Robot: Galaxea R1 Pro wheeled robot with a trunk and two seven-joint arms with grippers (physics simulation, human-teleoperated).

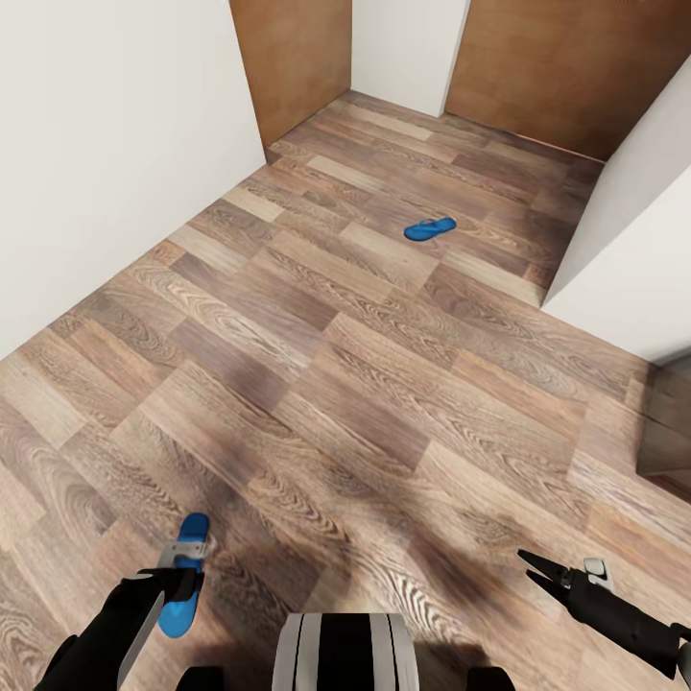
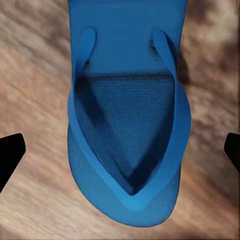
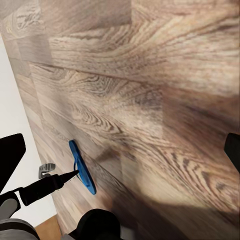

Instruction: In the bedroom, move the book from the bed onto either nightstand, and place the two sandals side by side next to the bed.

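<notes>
- Your left claw [image 1: 178, 576] hangs right over the near sandal [image 1: 182, 576], which lies flat on the wood floor [image 1: 345, 384]. In the left wrist view the two fingertips [image 2: 11, 152] stand wide, one on each side of the sandal [image 2: 129, 125], touching neither edge.
- Expect this sandal to be light, thin and bendy. The sole will probably flex if you pinch it at one end, so close across the sole's two long edges near the middle, or hook the thong straps [image 2: 172, 95].
- Your right claw [image 1: 539, 566] hovers above bare floor with its fingers parted and nothing between them. Its wrist view also takes in the near sandal [image 3: 82, 167] from the side.
- The far sandal [image 1: 429, 228] lies well apart, near the brown doors [image 1: 566, 67].
- Count: two sandals, both on the floor, and two doors.
</notes>
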